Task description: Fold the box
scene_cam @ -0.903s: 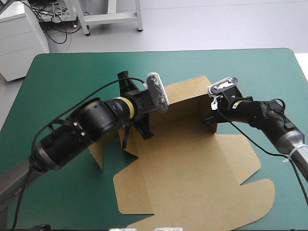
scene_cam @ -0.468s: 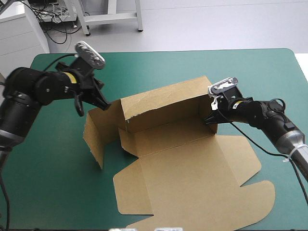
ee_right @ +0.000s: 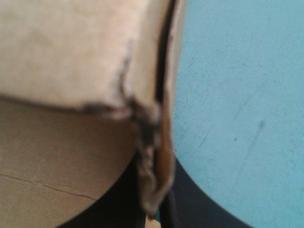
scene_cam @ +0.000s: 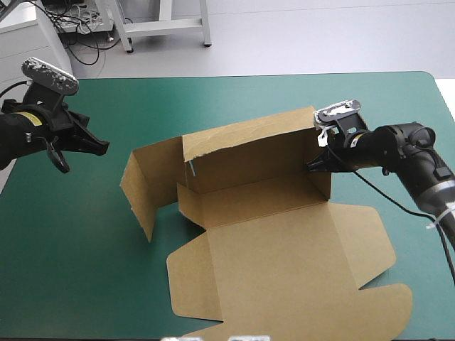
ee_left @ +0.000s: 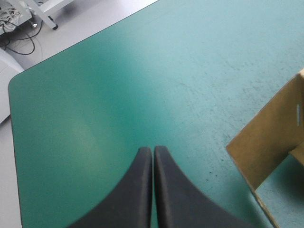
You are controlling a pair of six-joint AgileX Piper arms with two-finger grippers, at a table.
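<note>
The brown box [scene_cam: 263, 234] lies mid-table with its back wall and both side walls raised and its wide lid flat toward the near edge. My right gripper [scene_cam: 318, 163] is shut on the box's right wall, and the board edge [ee_right: 159, 142] shows pinched between its black fingers. My left gripper [scene_cam: 102, 147] is at the table's left side, well clear of the box's left wall [scene_cam: 142, 188]. Its fingers [ee_left: 145, 190] are shut on nothing above bare teal-green cover, with the box's left wall [ee_left: 270, 142] ahead and to one side.
Bare teal-green cover [scene_cam: 71, 234] surrounds the box on the left and far sides. The table's far left corner [ee_left: 14, 80] shows ahead of the left gripper. The lid's flaps [scene_cam: 370, 298] reach close to the near right edge.
My left arm has pulled back from inside the box, out past its left wall, to the table's left side. The right gripper has raised the box's right wall slightly.
</note>
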